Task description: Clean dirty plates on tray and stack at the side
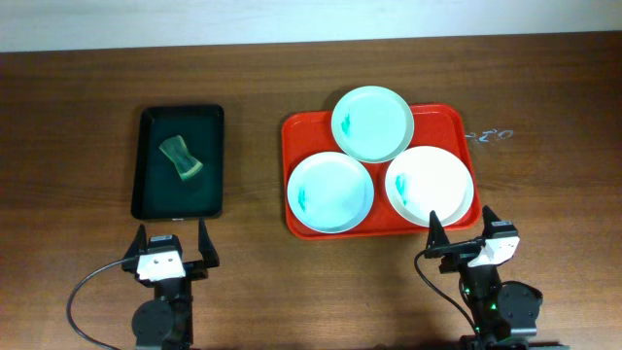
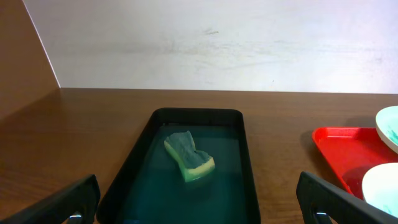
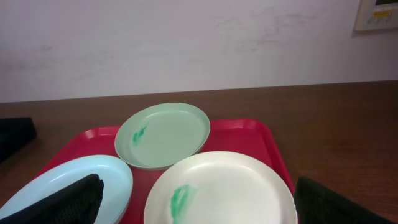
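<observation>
The red tray (image 1: 301,128) lies at the table's middle right and holds three plates: a mint green plate (image 1: 372,122) at the back, a pale blue plate (image 1: 330,192) with teal smears at front left, and a white plate (image 1: 430,183) at front right. The right wrist view shows the mint plate (image 3: 163,134), the white plate (image 3: 221,190) and the blue plate (image 3: 59,180), each with a green smear. My left gripper (image 1: 173,243) is open and empty, just in front of the black tray. My right gripper (image 1: 461,230) is open and empty, at the red tray's front right corner.
A smaller black tray (image 1: 179,160) stands at the left with a green sponge (image 1: 182,157) in it, also seen in the left wrist view (image 2: 189,157). Faint writing (image 1: 486,135) marks the table right of the red tray. A wall rises behind the table.
</observation>
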`<state>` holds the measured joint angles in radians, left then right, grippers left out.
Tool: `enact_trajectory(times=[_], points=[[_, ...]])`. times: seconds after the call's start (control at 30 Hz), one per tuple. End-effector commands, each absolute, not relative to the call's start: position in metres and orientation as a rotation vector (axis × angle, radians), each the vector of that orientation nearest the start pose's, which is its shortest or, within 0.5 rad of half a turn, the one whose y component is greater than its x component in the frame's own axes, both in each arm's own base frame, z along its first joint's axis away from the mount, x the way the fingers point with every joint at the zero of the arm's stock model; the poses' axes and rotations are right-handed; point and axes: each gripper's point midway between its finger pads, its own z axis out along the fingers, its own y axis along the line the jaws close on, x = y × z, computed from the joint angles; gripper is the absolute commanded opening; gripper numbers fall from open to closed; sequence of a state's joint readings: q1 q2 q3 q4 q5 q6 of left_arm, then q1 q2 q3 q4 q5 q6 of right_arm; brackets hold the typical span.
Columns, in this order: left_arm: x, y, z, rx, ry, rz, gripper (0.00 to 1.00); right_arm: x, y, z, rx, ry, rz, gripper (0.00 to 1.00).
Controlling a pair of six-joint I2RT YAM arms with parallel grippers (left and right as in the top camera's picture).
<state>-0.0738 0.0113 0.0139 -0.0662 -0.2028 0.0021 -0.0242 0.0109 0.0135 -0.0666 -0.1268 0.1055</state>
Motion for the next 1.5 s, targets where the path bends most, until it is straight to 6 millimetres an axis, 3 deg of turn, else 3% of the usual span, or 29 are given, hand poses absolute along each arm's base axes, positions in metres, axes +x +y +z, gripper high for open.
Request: enact_trajectory(times=[0.0,1.03,1.07,1.1,1.17,1.27,1.4,1.47], points=[[0.245,0.016,0.161,-0.101,1.63,0.102,0.99,0.245,0.015,0.159,0.015,1.639,0.164,0.98],[0.245,0.015,0.161,-0.098,1.63,0.098,0.99,0.245,0.016,0.159,0.015,1.639,0.164,0.98],[0.246,-0.018,0.16,0.024,1.636,-0.086,0.99,0.245,0.016,0.159,0.015,1.639,0.164,0.98],[0.218,-0.1,0.17,0.356,1.585,-0.556,0.99,0.245,0.016,0.159,0.015,1.639,0.164,0.98],[0.177,-0.142,0.199,0.655,1.394,-0.776,0.99,0.245,0.016,0.159,0.015,1.639,0.164,0.98],[0.152,-0.137,0.28,0.702,0.994,-0.635,0.99,0.245,0.016,0.159,0.015,1.639,0.164,0.98],[0.157,-0.107,0.352,0.502,0.934,-0.488,0.99,0.245,0.015,0.159,0.015,1.639,0.164,0.98],[0.171,-0.102,0.4,0.548,0.994,-0.322,0.99,0.245,0.016,0.159,0.015,1.639,0.164,0.98]])
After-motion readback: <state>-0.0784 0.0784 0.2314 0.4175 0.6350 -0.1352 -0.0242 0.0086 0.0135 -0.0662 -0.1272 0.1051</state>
